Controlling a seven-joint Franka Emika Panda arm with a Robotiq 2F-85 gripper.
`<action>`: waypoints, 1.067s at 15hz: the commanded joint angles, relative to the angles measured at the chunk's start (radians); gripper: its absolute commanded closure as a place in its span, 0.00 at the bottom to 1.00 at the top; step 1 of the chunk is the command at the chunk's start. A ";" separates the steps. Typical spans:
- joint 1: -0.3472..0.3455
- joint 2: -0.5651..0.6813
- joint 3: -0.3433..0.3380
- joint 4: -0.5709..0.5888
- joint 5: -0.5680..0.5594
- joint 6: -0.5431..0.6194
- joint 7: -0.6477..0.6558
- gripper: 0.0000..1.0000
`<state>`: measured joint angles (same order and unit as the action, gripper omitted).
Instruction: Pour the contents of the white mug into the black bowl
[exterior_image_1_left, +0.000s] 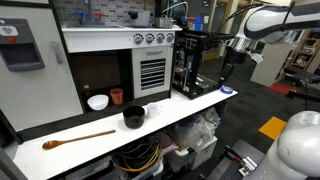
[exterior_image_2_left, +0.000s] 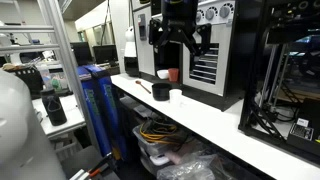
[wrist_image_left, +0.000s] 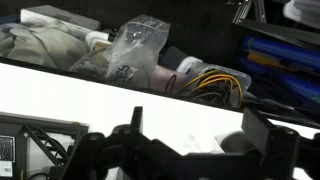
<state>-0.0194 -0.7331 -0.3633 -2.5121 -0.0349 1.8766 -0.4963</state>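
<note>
Hanging above the far end of the white counter (exterior_image_1_left: 185, 118) in an exterior view, the gripper (exterior_image_1_left: 229, 72) holds nothing, and the white mug (exterior_image_1_left: 97, 102) sits well apart from it along the counter, back near the appliance front. The red-orange cup (exterior_image_1_left: 116, 96) is back in the appliance's opening, and the black bowl (exterior_image_1_left: 133, 117) stands right beside the mug, on the side away from the claw. A wooden spoon (exterior_image_1_left: 78, 139) lies beyond them. By my judgement the reach must run the length of the counter to the mug. In an exterior view taken along the counter, the gripper (exterior_image_2_left: 181, 46) shows its jaws spread wide and empty, high above the white mug (exterior_image_2_left: 176, 95), the black bowl (exterior_image_2_left: 160, 91) and the red-orange cup (exterior_image_2_left: 172, 75). The mug is squat and round with no long axis I can make out. What either vessel holds is hidden. In the wrist view, the gripper (wrist_image_left: 200, 150) looks past the counter edge at plastic bags (wrist_image_left: 135, 55) and cables below; both mug and bowl appear in part, at the bottom between the fingers.
</note>
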 joint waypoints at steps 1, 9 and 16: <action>-0.017 0.005 0.014 0.002 0.011 -0.002 -0.010 0.00; 0.032 0.038 -0.007 0.006 0.027 0.023 -0.099 0.00; 0.167 0.123 0.038 0.015 0.102 0.104 -0.382 0.00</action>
<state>0.1169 -0.6678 -0.3535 -2.5097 0.0384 1.9327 -0.7653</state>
